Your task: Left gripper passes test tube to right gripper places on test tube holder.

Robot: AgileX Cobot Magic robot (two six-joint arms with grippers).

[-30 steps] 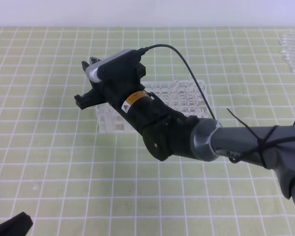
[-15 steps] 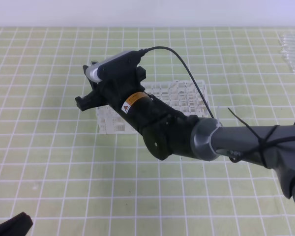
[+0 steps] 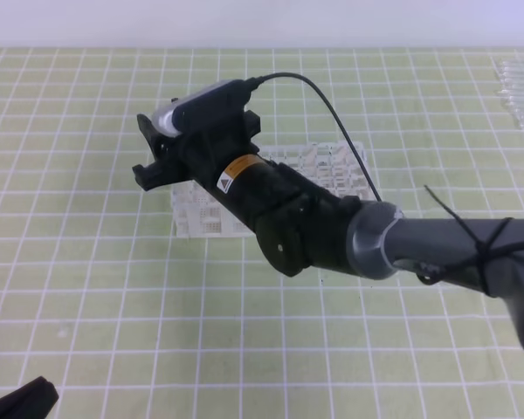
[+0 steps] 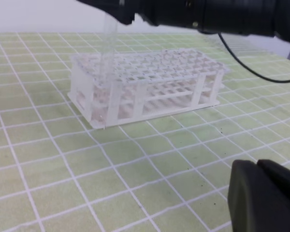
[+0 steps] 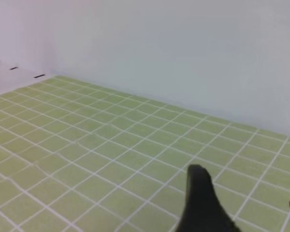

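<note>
The test tube stands upright in a hole at the near left corner of the white test tube holder. Its top reaches just under the black right arm. In the high view my right gripper hovers over the left end of the holder and hides the tube. The right wrist view shows this gripper open, its fingers wide apart with nothing between them. My left gripper is shut and empty, low at the front left, well away from the holder.
A bundle of clear tubes lies at the far right edge of the green gridded mat. The right arm's black cable arcs over the holder.
The right gripper's jaws have spread open above the holder's left end, and its wrist has shifted slightly. The left gripper has not moved.
</note>
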